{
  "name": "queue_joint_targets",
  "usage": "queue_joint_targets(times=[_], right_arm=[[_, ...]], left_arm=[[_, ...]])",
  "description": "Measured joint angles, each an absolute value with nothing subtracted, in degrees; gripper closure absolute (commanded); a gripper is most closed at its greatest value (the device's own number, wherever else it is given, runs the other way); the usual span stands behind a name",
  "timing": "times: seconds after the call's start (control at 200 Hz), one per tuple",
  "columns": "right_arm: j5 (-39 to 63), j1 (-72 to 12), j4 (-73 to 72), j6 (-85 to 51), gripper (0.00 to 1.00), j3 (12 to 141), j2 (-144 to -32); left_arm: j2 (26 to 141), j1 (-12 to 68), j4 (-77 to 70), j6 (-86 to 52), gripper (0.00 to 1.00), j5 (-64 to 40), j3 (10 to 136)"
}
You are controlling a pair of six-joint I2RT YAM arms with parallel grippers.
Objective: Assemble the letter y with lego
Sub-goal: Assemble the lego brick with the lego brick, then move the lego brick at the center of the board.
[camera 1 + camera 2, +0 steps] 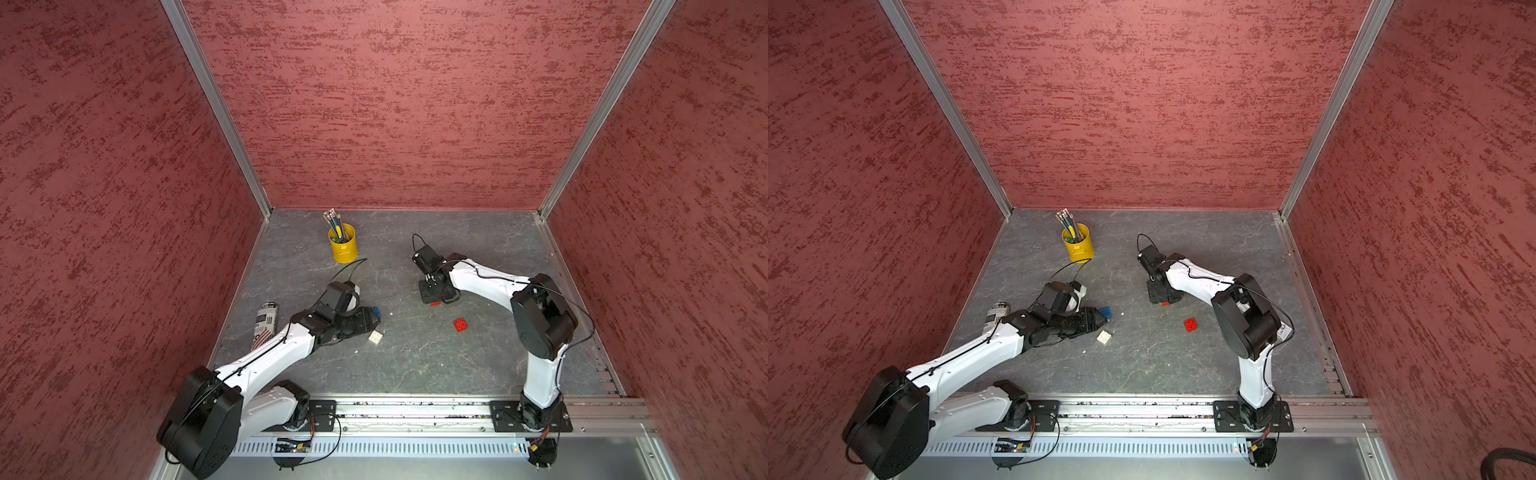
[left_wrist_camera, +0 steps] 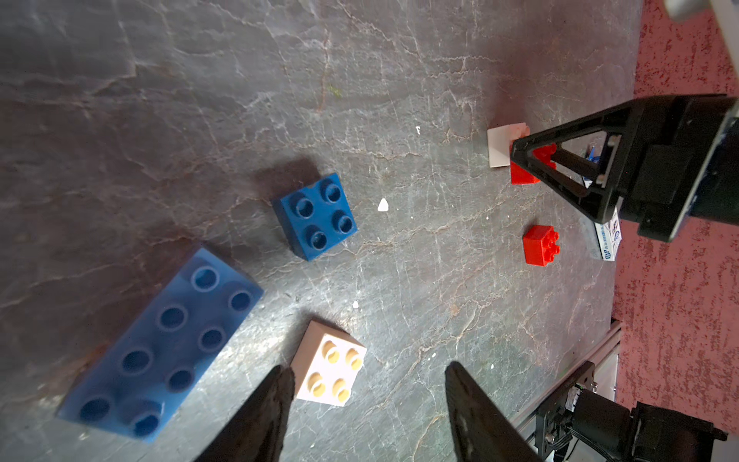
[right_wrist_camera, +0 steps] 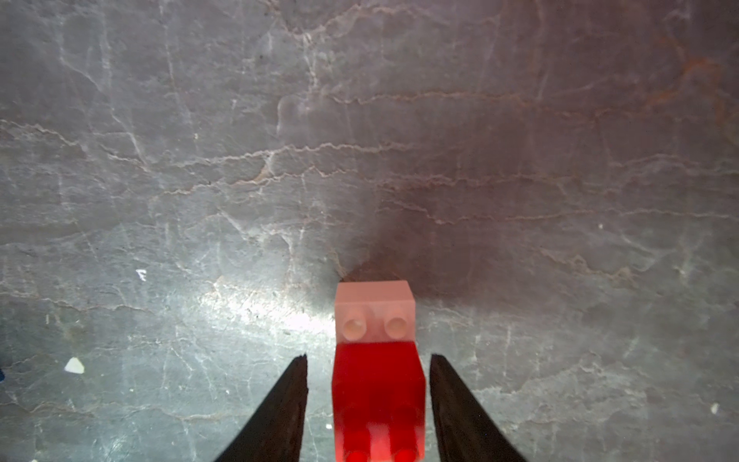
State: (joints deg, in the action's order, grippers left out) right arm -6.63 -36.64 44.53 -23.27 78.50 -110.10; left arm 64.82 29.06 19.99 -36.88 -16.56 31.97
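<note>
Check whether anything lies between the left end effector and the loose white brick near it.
Nothing visible does. The loose white brick lies at the mouth of the left end effector, whose jaws stand open; the long blue brick is off to one side.

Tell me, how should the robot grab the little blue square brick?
Come straight down from above and pinch two opposite flat side walls of the small blue brick, below the studs. It sits flat on the table, studs up, with free space all round, so the smooth parallel sides probably give the surest hold.
</note>
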Motion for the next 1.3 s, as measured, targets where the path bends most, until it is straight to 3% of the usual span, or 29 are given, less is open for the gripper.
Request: queue_joint_targets(times=[0.586, 1.017, 1.303], right_arm=[[-3.99, -36.58, 38.06, -24.84, 0.43, 70.65, -93.97], [-1.30, -36.60, 33.87, -26.76, 0.43, 63.22, -91.13], [-1.06, -36.60, 32.03, -28.08, 0.43, 61.06, -89.78]], left_arm=[[64.97, 29.89, 32.05, -49.34, 0.28, -7.20, 33.82], [75.55, 28.77, 33.34, -53.76, 0.20, -1.76, 36.47], [82.59, 27.53, 32.47, -51.57, 0.27, -0.78, 41.89]])
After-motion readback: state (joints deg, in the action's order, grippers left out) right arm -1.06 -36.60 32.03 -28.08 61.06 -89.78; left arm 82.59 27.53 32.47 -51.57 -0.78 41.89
